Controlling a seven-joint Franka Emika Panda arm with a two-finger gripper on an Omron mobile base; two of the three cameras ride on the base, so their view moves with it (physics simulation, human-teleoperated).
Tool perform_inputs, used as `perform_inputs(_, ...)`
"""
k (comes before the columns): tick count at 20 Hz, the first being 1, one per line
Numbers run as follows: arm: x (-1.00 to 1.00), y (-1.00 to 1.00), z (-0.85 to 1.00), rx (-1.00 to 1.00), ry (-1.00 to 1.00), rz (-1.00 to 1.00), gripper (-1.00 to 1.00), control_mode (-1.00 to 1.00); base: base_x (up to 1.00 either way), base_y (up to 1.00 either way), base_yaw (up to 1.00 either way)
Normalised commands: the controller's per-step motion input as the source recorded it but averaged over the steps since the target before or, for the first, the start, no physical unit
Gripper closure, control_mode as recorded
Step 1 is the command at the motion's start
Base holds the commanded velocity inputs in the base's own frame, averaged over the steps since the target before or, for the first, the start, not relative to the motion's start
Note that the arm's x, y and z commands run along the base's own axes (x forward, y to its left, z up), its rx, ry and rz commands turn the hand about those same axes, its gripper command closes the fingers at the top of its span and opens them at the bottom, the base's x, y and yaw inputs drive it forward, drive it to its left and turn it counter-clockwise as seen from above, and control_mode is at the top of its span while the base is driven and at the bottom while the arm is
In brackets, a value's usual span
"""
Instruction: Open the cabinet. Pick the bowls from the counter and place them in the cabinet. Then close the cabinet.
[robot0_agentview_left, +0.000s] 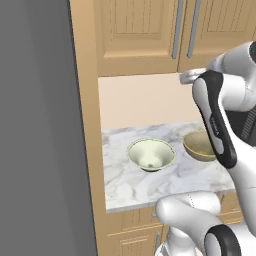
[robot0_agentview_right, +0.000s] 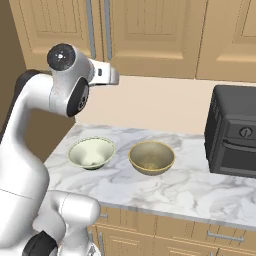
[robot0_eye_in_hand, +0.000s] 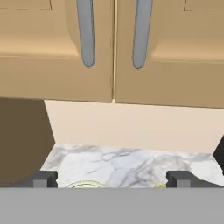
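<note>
Cabinet (robot0_eye_in_hand: 113, 48) cut off at the top in every view, lower door halves alone visible; both doors shut, meeting at a thin seam. Light wood, panelled, two long grey bar handles (robot0_eye_in_hand: 86, 33) hanging side by side next to the seam. Shelf inside hidden behind the closed doors.

Claw (robot0_eye_in_hand: 112, 179) raised in front of the lower edge of the cabinet, well above the worktop (robot0_agentview_left: 150, 187), empty, tips set wide apart; just the two dark fingertips (robot0_eye_in_hand: 43, 179) visible in the hand view, far at left and right. In the base views, claw mostly hidden by the arm's own links.

Cream-white bowl (robot0_agentview_left: 151, 154) upright on the white, grey-veined marble, toward the worktop's left end, about midway between back wall and front edge. Tan-brown bowl (robot0_agentview_right: 151, 157) with yellowish rim just beside it on the right, apart, not touching; in the left base view partly covered by the arm. In the hand view, bare slivers of both rims at the bottom, hard to make out.

Black appliance (robot0_agentview_right: 232, 137) at the worktop's right end, cut off by the frame edge.
</note>
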Motion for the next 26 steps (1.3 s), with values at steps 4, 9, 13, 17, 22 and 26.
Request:
perform_inputs(4, 0.28, -0.08, 0.54, 0.0, -0.17, 0.0, -1.0, -1.0, 0.0, 0.0, 0.0)
perform_inputs(9, 0.36, -0.04, 0.37, 0.0, -0.09, -0.01, -1.0, -1.0, 0.0, 0.0, 0.0)
perform_inputs(13, 0.39, -0.05, 0.44, 0.0, -0.06, -0.04, -1.0, -1.0, 0.0, 0.0, 0.0)
perform_inputs(17, 0.45, -0.01, 0.35, 0.0, 0.0, -0.08, -1.0, -1.0, 0.0, 0.0, 0.0)
perform_inputs(22, 0.33, -0.16, 0.38, 0.01, 0.0, -0.03, -1.0, -1.0, 0.0, 0.0, 0.0)
perform_inputs(26, 0.3, -0.21, 0.25, 0.01, 0.0, 0.0, -1.0, -1.0, 0.0, 0.0, 0.0)
